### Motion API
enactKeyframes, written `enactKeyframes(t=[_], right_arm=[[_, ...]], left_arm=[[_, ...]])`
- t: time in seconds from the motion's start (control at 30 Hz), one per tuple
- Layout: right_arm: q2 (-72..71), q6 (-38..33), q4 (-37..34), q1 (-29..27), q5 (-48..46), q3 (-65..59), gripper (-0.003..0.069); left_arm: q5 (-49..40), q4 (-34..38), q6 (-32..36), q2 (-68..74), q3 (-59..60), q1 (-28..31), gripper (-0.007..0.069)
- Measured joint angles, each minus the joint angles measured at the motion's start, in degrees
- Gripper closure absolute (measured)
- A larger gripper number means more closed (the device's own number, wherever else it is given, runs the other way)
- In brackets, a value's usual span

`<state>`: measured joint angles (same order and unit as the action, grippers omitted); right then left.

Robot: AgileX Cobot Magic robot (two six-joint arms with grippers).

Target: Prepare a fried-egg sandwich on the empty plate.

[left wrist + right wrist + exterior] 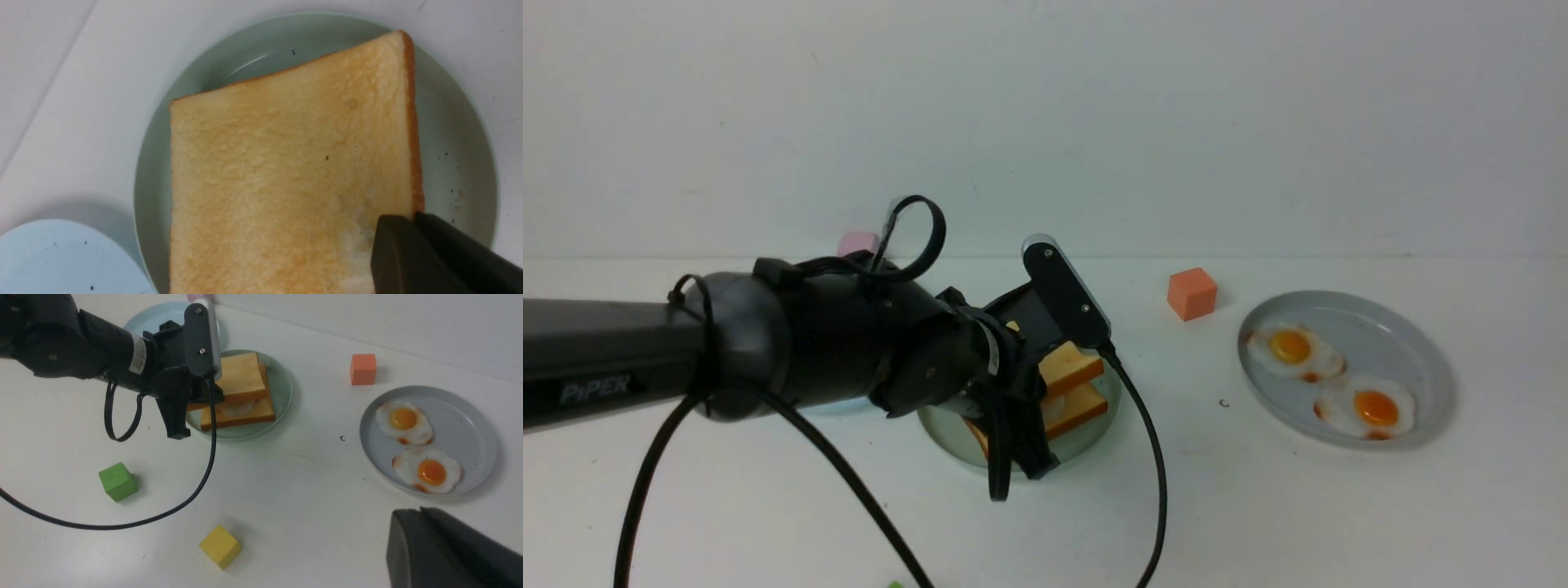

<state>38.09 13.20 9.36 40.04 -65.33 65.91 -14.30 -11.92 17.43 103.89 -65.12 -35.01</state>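
Note:
The mint-green plate (1094,445) holds a toast slice (1085,408) with a white fried egg (239,409) on it. A second toast slice (286,171) sits over the egg, slightly tilted. My left gripper (414,216) is shut on this top slice's crust edge at the plate's near-left side; it also shows in the front view (1017,433). My right gripper (421,512) is shut and empty above the table, near the grey plate. It is out of the front view.
A grey plate (1413,343) with two fried eggs stands at the right. An orange cube (1192,293) lies to its left, toward the back. A light blue plate (61,261) adjoins the mint plate. A green cube (117,482) and a yellow cube (220,546) lie nearer the front. A pink cube (858,242) is at the back.

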Motion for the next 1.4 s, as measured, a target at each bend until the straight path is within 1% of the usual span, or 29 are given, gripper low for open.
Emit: enactKeyframes(t=[0.23, 0.33, 0.47, 0.5, 0.53, 0.7, 0.73, 0.77, 0.8, 0.9, 0.97, 1.03, 1.07, 1.1, 1.13, 1.2, 1.23, 1.27, 1.3, 1.37, 1.4], right_arm=[[0.0, 0.0, 0.0, 0.0, 0.0, 0.0, 0.0613], [0.0, 0.0, 0.0, 0.0, 0.0, 0.0, 0.0613], [0.0, 0.0, 0.0, 0.0, -0.1, 0.0, 0.0613], [0.0, 0.0, 0.0, 0.0, -0.1, 0.0, 0.0613], [0.0, 0.0, 0.0, 0.0, -0.1, 0.0, 0.0611], [0.0, 0.0, 0.0, 0.0, -0.1, 0.0, 0.0610], [0.0, 0.0, 0.0, 0.0, -0.1, 0.0, 0.0610], [0.0, 0.0, 0.0, 0.0, -0.1, 0.0, 0.0607], [0.0, 0.0, 0.0, 0.0, -0.1, 0.0, 0.0606], [0.0, 0.0, 0.0, 0.0, -0.1, 0.0, 0.0603], [0.0, 0.0, 0.0, 0.0, -0.1, 0.0, 0.0602], [0.0, 0.0, 0.0, 0.0, -0.1, 0.0, 0.0601], [0.0, 0.0, 0.0, 0.0, -0.1, 0.0, 0.0599], [0.0, 0.0, 0.0, 0.0, -0.1, 0.0, 0.0599], [0.0, 0.0, 0.0, 0.0, -0.1, 0.0, 0.0597], [0.0, 0.0, 0.0, 0.0, -0.1, 0.0, 0.0595], [0.0, 0.0, -0.1, 0.0, -0.1, 0.0, 0.0594], [0.0, 0.0, -0.1, 0.0, -0.1, 0.0, 0.0593], [0.0, 0.0, -0.2, 0.0, -0.1, 0.0, 0.0591], [0.0, 0.0, -0.2, 0.0, -0.1, 0.0, 0.0589], [0.0, 0.0, -0.2, 0.0, -0.1, 0.0, 0.0589]], left_arm=[[0.6, 0.1, 0.0, 1.8, 0.0, 0.0, 0.0617], [0.7, 0.3, -0.1, 2.1, 0.0, 0.0, 0.0584], [0.9, 1.4, -0.1, 2.1, 0.0, 0.0, 0.0487], [0.9, 1.5, -0.1, 2.1, 0.0, 0.0, 0.0481], [0.9, 2.0, -0.1, 2.1, 0.0, 0.0, 0.0431], [0.9, 3.7, -0.1, 2.1, 0.0, 0.0, 0.0295], [0.9, 3.7, -0.1, 2.1, 0.0, 0.0, 0.0295], [0.9, 4.3, -0.1, 1.8, 0.0, 0.0, 0.0271], [0.9, 4.6, -0.1, 1.5, 0.0, 0.0, 0.0265], [0.2, 5.7, -0.1, 0.0, 0.0, 0.0, 0.0258], [-1.0, 8.1, -0.2, -3.7, 0.0, 0.0, 0.0271], [-1.7, 11.9, -1.4, -8.4, 0.1, 0.0, 0.0310], [-2.0, 14.3, -2.5, -11.7, 0.1, 0.0, 0.0344], [-2.4, 16.6, -3.7, -15.4, 0.1, 0.0, 0.0386], [-3.2, 19.0, -5.3, -21.0, 0.1, 0.0, 0.0454], [-5.1, 21.3, -6.7, -28.3, 0.1, 0.0, 0.0547], [-6.9, 22.2, -6.9, -32.9, 0.1, 0.0, 0.0606], [-7.2, 22.3, -7.0, -33.7, 0.1, 0.0, 0.0613], [-9.0, 22.8, -7.2, -38.6, 0.3, 0.0, 0.0638], [-10.6, 23.4, -7.3, -45.4, 2.0, 0.0, 0.0638], [-10.8, 23.5, -7.3, -46.1, 2.2, 0.0, 0.0638]])
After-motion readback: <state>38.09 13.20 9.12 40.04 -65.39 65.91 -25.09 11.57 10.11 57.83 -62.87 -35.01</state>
